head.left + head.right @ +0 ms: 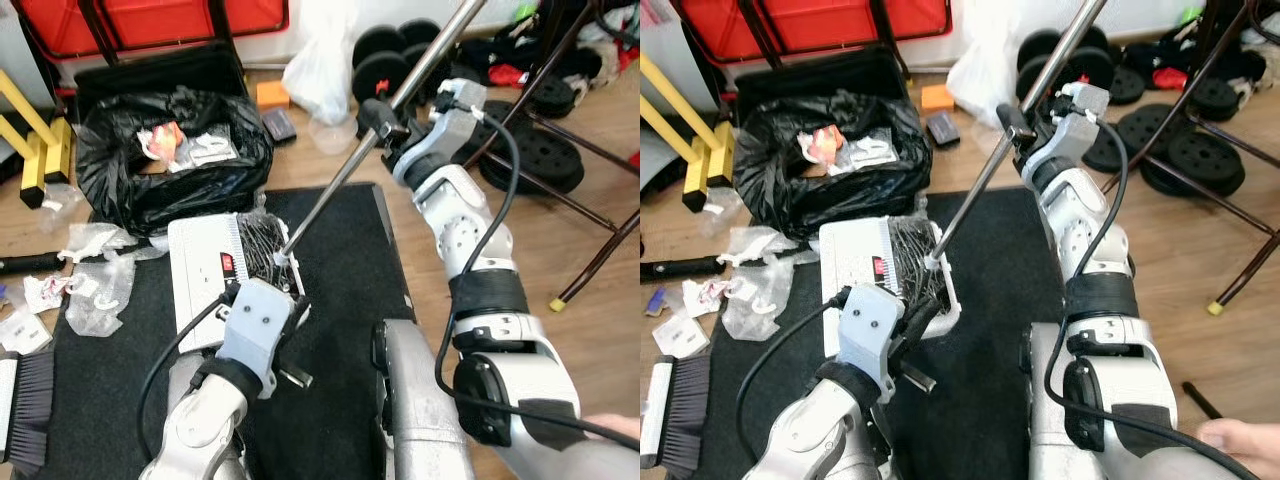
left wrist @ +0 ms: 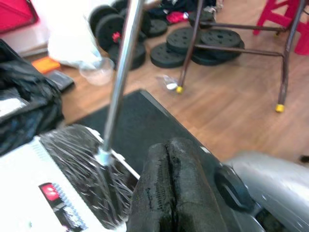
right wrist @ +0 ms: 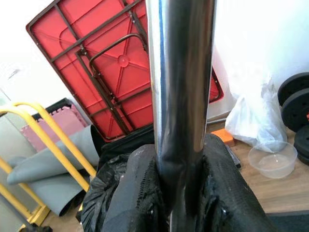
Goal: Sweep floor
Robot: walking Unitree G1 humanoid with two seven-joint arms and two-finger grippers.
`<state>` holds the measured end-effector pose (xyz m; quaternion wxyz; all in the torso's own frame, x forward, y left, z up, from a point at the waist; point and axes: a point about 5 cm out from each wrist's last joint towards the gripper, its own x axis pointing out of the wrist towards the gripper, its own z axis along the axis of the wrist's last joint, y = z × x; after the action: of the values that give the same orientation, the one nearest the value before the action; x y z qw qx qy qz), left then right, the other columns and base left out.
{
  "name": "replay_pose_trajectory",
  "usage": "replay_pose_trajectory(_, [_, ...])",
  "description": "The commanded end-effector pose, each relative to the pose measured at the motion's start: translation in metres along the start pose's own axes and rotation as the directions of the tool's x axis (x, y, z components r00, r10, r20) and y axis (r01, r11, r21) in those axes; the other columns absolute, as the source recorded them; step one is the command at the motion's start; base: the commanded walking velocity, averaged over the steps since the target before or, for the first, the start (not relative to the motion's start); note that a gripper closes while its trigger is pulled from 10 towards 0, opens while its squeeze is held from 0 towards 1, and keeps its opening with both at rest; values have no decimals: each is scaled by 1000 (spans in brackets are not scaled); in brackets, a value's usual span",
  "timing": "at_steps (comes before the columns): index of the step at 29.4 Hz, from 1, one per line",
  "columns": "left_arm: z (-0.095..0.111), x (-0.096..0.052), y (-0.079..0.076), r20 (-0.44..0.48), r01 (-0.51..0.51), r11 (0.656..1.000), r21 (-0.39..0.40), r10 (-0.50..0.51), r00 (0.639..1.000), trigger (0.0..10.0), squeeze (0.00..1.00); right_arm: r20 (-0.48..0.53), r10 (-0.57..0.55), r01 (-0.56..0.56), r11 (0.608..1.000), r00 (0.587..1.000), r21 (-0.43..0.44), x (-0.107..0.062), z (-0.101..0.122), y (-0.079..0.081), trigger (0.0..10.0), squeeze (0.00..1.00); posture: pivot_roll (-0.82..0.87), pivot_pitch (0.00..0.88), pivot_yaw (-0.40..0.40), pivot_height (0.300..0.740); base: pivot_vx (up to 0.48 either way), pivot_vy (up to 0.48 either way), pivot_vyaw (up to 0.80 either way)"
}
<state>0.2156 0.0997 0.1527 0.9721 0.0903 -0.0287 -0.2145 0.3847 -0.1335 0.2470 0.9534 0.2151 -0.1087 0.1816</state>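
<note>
A white dustpan (image 1: 200, 270) lies on the black mat (image 1: 340, 260) with crumpled clear plastic (image 1: 260, 245) in it. Its long metal pole (image 1: 400, 95) slants up to the right. My right gripper (image 1: 385, 125) is shut around this pole (image 3: 181, 96), well above the pan. My left gripper (image 1: 915, 320) sits low at the pan's near right rim; its fingers (image 2: 166, 183) are pressed together with nothing seen between them. Loose plastic wrappers (image 1: 90, 290) lie on the mat to the left. A hand brush (image 1: 25, 400) lies at the lower left.
An open black rubbish bag (image 1: 170, 150) with wrappers stands behind the pan. Weight plates (image 1: 540, 150), dark stool legs (image 1: 590, 200) and a clear bowl (image 1: 330, 132) are at the back right. A yellow frame (image 1: 30, 140) is far left. A person's hand (image 1: 1240, 440) is at the lower right.
</note>
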Motion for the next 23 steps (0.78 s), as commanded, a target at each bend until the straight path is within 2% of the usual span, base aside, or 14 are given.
replay_pose_trajectory(1, [-6, 2, 6, -11, -34, 999, 9, 34, 999, 10000, 0, 48, 40, -39, 999, 998, -22, -3, 9, 4, 10000, 0, -121, 49, -18, 515, 0, 0, 0])
replay_pose_trajectory(10, [-9, 14, 18, 12, -59, 998, 38, 59, 998, 10000, 0, 45, 2, 2, 996, 999, -90, -14, 7, -8, 10000, 0, -121, 15, -10, 545, 0, 0, 0])
replay_pose_trajectory(15, [-10, 17, 21, 20, -65, 997, 47, 64, 998, 10000, 0, 43, -25, 29, 997, 999, -76, -17, 6, -13, 10000, 0, -120, 6, -10, 560, 0, 0, 0])
replay_pose_trajectory(16, [-10, 18, 21, 24, -66, 997, 49, 65, 998, 10000, 0, 43, -33, 36, 996, 999, -79, -17, 7, -14, 0, 0, -120, 4, -10, 565, 0, 0, 0])
replay_pose_trajectory(22, [-11, 19, 23, 30, -69, 996, 52, 67, 997, 10000, 0, 59, -52, 57, 994, 997, -94, -18, 10, -17, 0, 0, -120, 2, -9, 585, 0, 0, 0])
replay_pose_trajectory(23, [-11, 20, 23, 31, -69, 996, 53, 68, 997, 10000, 0, 62, -59, 65, 993, 996, -97, -18, 11, -17, 9255, 0, -120, 2, -9, 590, 0, 0, 0])
